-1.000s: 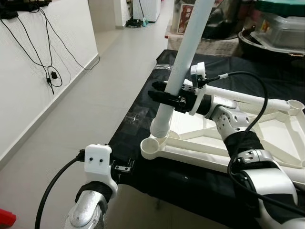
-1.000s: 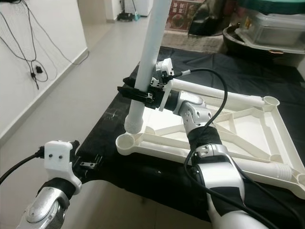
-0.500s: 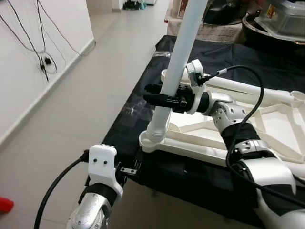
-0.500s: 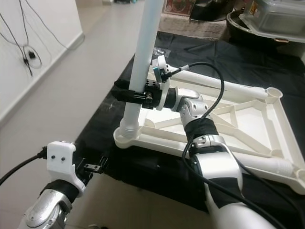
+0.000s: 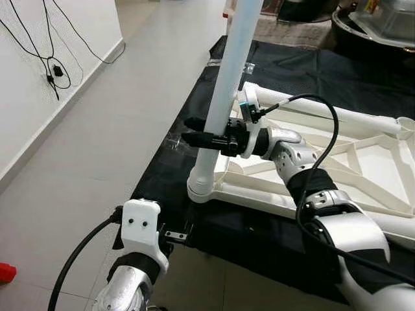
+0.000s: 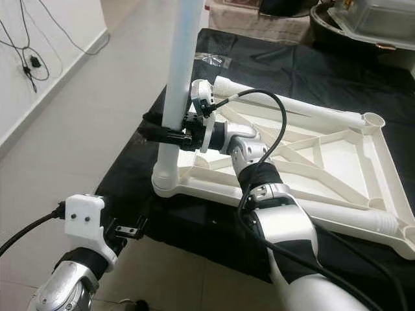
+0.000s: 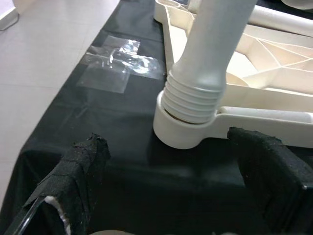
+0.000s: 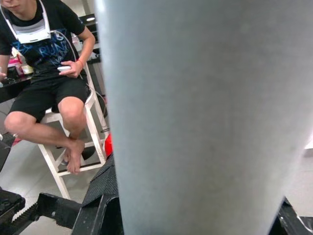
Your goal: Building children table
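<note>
From the head camera you see the right gripper [image 5: 194,138] clamped around a white table leg [image 5: 224,97], its two black fingers closed on either side of the tube about midway up the visible part. The leg stands nearly upright, leaning slightly, with its ribbed lower end seated in the corner socket [image 5: 200,192] of the white table frame [image 5: 363,188]. The frame lies flat, underside up, on a black cloth [image 5: 194,123] that covers a low surface. A second white leg [image 5: 324,115] lies on its side along the far edge of the frame. Your left gripper [image 5: 170,234] hovers low at the near edge of the cloth, just short of the socket corner. Black cables [image 5: 39,45] hang on the white wall to your left.

In the left wrist view your left gripper's fingers [image 7: 266,171] stand wide apart, holding nothing. Between them you see the ribbed end of the leg [image 7: 195,98] sitting in the round socket [image 7: 183,134], and a patch of clear tape [image 7: 120,63] on the cloth beyond.

In the right wrist view the leg [image 8: 205,117] fills the frame close up against the gripper. Beside it, a person [image 8: 46,73] in black sits on a white stool [image 8: 73,156].
</note>
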`<state>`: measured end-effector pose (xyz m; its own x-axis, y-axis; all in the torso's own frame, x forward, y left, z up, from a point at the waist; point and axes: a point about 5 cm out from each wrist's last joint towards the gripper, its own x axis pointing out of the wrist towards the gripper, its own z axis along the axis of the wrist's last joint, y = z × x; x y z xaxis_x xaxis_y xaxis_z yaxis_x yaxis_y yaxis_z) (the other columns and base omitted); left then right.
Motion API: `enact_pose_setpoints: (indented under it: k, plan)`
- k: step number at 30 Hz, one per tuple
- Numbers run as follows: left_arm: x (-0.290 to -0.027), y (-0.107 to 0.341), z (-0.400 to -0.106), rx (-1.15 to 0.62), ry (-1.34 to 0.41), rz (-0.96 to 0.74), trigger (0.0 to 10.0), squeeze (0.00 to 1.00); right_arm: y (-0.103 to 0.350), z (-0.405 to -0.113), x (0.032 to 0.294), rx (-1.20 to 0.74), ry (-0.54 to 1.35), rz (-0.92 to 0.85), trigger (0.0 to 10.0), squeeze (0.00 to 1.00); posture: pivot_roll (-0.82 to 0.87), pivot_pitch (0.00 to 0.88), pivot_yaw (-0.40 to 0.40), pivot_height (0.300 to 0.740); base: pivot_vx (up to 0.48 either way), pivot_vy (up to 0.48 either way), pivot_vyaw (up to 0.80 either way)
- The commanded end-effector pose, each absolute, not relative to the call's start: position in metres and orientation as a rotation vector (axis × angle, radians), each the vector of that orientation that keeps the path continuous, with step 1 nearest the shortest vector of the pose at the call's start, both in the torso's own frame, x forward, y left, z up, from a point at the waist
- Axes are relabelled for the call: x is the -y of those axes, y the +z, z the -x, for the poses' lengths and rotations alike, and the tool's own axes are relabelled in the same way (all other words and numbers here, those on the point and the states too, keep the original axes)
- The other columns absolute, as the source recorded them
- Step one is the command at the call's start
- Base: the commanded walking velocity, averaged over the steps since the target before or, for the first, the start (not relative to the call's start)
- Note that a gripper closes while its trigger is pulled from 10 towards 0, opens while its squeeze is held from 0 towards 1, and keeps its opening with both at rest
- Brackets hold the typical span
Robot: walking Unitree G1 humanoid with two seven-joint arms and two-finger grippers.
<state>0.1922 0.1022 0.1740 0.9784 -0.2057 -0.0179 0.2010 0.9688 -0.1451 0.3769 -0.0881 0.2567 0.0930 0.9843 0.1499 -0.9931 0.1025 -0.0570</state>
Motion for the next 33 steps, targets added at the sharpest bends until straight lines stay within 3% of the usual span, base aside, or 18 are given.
enact_pose_setpoints:
  k: [1, 9, 15, 33]
  plan:
    - [-0.102, 0.173, -0.189, -0.049, -0.199, 0.144, 10.0, 0.0, 0.255, -0.377, 0.086, 0.171, 1.475, -0.069, 10.0, 0.0, 0.14, 0.232, -0.097, 0.74, 0.0, 0.0, 0.0]
    - [-0.103, 0.172, -0.188, -0.052, -0.194, 0.142, 10.0, 0.0, 0.251, -0.373, 0.086, 0.178, 1.534, -0.021, 10.0, 0.0, 0.14, 0.225, -0.102, 0.74, 0.0, 0.0, 0.0]
    - [-0.101, 0.173, -0.19, -0.049, -0.196, 0.141, 10.0, 0.0, 0.237, -0.366, 0.08, 0.117, 1.611, 0.121, 10.0, 0.0, 0.14, 0.212, -0.101, 0.74, 0.0, 0.0, 0.0]
    - [-0.101, 0.173, -0.191, -0.042, -0.194, 0.139, 10.0, 0.0, 0.225, -0.366, 0.071, 0.055, 1.585, 0.232, 10.0, 0.0, 0.14, 0.194, -0.103, 0.74, 0.0, 0.0, 0.0]
